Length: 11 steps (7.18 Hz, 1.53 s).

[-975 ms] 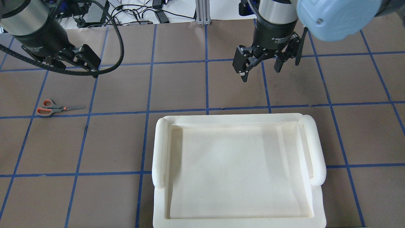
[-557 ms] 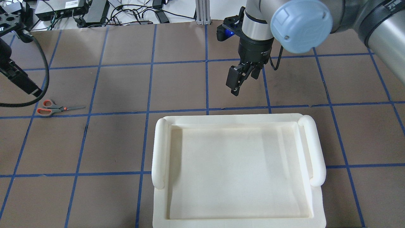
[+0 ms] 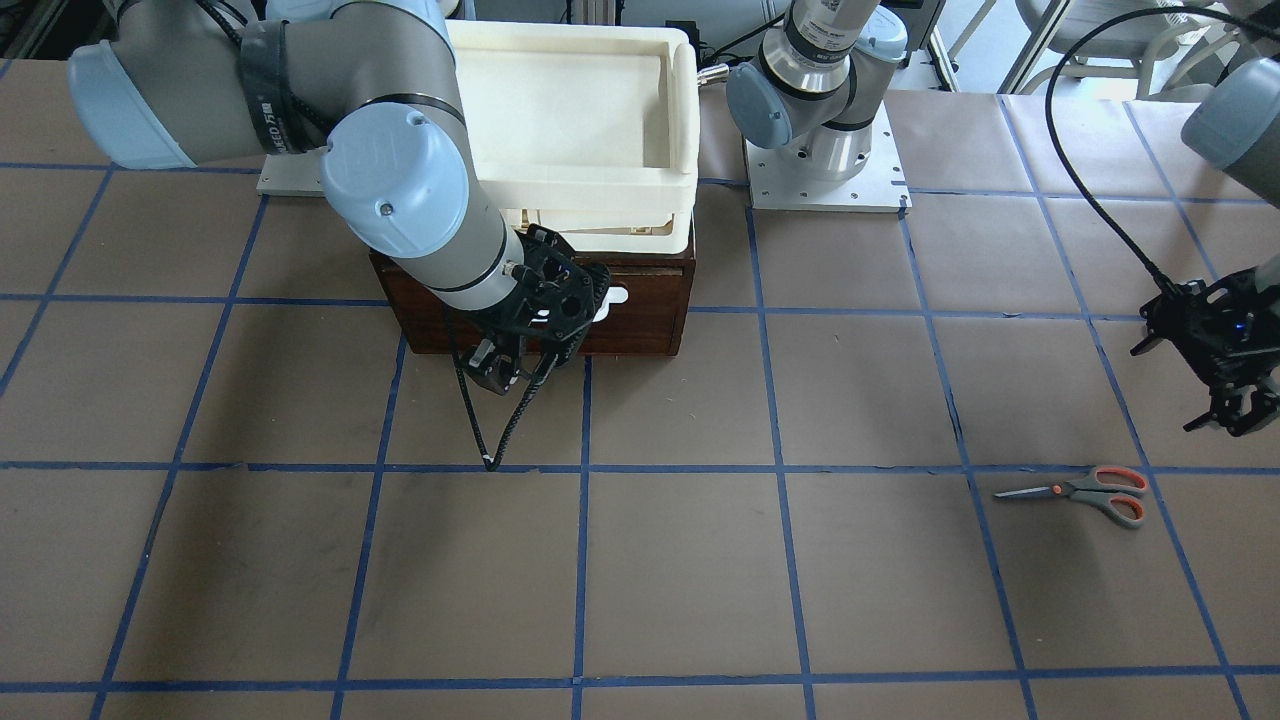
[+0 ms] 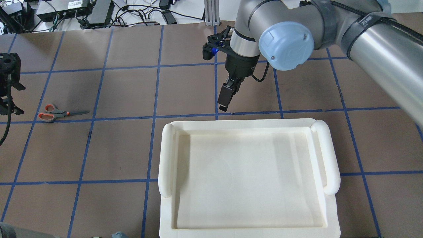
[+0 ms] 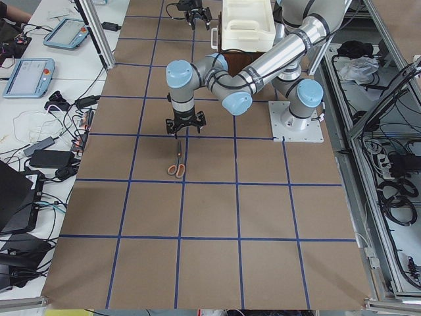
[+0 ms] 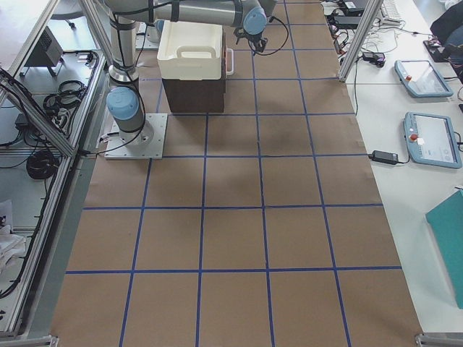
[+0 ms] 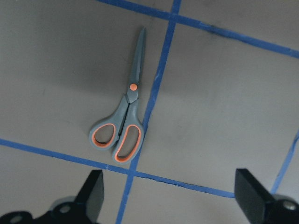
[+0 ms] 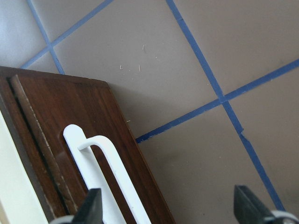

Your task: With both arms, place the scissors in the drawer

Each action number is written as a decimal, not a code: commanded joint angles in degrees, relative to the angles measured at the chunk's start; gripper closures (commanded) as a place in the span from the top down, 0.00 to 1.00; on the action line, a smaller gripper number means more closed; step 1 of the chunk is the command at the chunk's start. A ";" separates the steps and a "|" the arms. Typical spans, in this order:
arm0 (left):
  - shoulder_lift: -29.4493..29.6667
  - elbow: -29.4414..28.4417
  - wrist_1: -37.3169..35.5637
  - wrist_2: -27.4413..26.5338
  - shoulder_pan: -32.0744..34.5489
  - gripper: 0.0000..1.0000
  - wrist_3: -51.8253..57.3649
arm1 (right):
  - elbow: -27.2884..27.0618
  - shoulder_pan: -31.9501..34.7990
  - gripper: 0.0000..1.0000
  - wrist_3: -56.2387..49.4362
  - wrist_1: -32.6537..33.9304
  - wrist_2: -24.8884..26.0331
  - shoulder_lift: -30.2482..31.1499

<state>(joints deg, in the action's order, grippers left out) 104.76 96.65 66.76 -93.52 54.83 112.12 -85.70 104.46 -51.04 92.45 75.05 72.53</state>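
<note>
**Both arms lined up, nothing gripped yet**

Brown paper table [image 3: 700, 580] with a blue tape grid, and the job is split across it. The cream tray [image 4: 167, 155] sits on top of the cabinet, so it's out of the play. The drawer [image 3: 650, 320] beneath it looks shut, its dark front flush.

The right arm [image 4: 363, 33] reaches around the side of the tray and curls down in front of that drawer. I'd say it's there to pull it open. The left arm [image 5: 270, 59] stretches out to the robot's left, where the target lies.

The right gripper [image 4: 226, 97] is spread wide in its wrist view. It hangs just before the drawer front, with no contact visible. The left gripper [image 3: 1230, 410] is also wide, holding nothing, and hovers above the table.

The scissors [image 7: 127, 109] lie flat and closed on the table, well apart from the drawer. In the wrist view they sit ahead of the fingers, not between them, so a shift forward looks needed before any pinch.

The white handle [image 8: 112, 168] is off to one side of the right gripper's span. My read: approach stage on both sides.
</note>
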 commanded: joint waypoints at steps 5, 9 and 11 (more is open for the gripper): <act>10.46 0.47 -13.12 2.55 -1.65 0.85 21.46 | 0.01 1.71 1.00 -31.84 -2.96 8.95 -4.67; 13.53 0.82 -13.15 3.95 -1.65 0.87 24.29 | 0.09 1.63 1.00 -31.84 -3.69 8.10 -5.38; 15.03 1.00 -12.89 4.04 -1.48 0.87 15.44 | 0.09 1.63 0.99 -31.06 -4.04 8.10 -6.70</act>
<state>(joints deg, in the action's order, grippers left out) 118.88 97.52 53.66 -89.56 53.22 131.86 -85.60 106.10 -82.70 88.51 83.16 66.46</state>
